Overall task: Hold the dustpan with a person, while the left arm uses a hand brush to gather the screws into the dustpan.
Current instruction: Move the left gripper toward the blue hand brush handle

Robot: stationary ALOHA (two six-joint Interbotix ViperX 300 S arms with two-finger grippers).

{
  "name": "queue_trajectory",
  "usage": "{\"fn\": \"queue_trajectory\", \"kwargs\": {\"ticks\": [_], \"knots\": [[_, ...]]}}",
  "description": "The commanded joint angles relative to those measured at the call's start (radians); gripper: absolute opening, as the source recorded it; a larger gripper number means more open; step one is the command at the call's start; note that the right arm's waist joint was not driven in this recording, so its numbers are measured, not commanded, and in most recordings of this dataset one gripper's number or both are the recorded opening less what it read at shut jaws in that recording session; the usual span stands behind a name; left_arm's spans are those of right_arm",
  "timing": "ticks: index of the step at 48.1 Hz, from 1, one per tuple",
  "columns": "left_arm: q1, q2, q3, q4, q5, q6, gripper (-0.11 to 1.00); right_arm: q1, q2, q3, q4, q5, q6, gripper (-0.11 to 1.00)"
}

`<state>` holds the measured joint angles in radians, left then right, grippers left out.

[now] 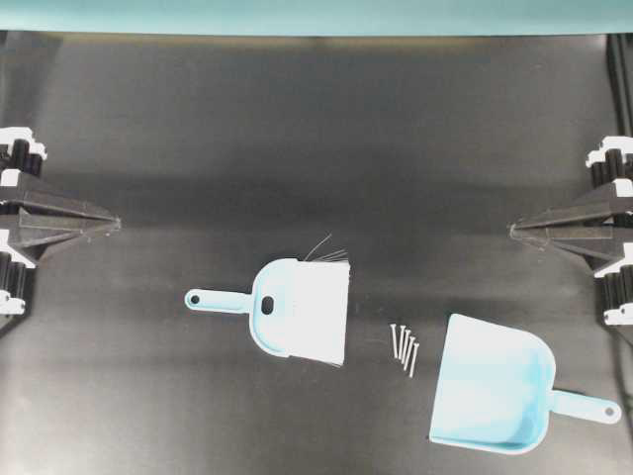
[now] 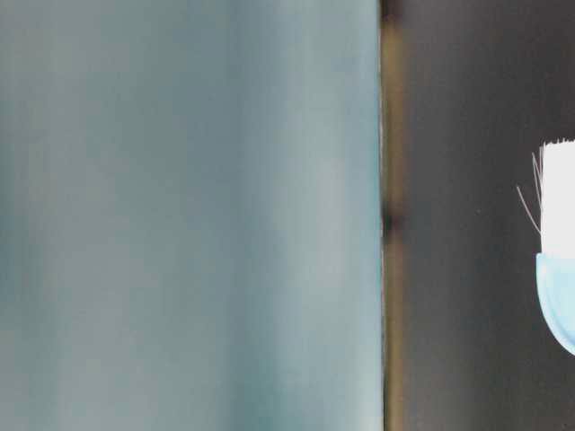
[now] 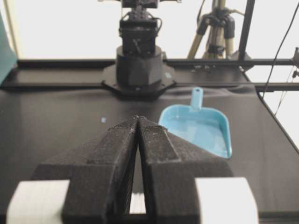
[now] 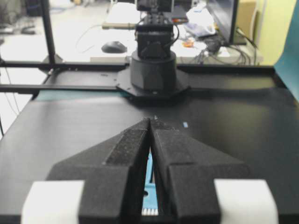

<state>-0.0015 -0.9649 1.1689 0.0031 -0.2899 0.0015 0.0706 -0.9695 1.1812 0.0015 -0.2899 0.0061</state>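
Screws (image 1: 405,348) between brush (image 1: 297,309) and dustpan (image 1: 492,384)

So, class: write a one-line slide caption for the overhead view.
Hand brush, screws and dustpan lie on the black table; both grippers, left and right, shut.

Robotics laboratory. A black-covered counter (image 1: 316,148) sits within a black metal frame (image 3: 246,28), flanked by a camera tripod (image 3: 212,28). Behind it, a desk holds tangled cables (image 4: 229,49), a computer mouse (image 4: 114,46) and a monitor (image 4: 223,16).
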Motion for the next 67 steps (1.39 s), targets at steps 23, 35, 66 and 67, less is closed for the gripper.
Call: {"fn": "queue_trajectory", "kwargs": {"ticks": [23,35,66,67], "knots": [[-0.038,0.143,-0.071,0.043,0.247,-0.044,0.00,0.000,-0.247,-0.037,0.000,0.472,-0.038,0.00],[-0.017,0.244,-0.080,0.043,0.244,-0.041,0.00,0.000,-0.314,0.000,0.006,0.690,-0.015,0.00],[-0.014,0.704,-0.123,0.044,0.123,0.009,0.83,0.002,-0.489,0.127,0.003,0.724,-0.008,0.00],[-0.012,0.719,-0.127,0.044,0.118,0.023,0.83,0.000,-0.491,0.127,0.002,0.726,-0.008,0.00]]}}
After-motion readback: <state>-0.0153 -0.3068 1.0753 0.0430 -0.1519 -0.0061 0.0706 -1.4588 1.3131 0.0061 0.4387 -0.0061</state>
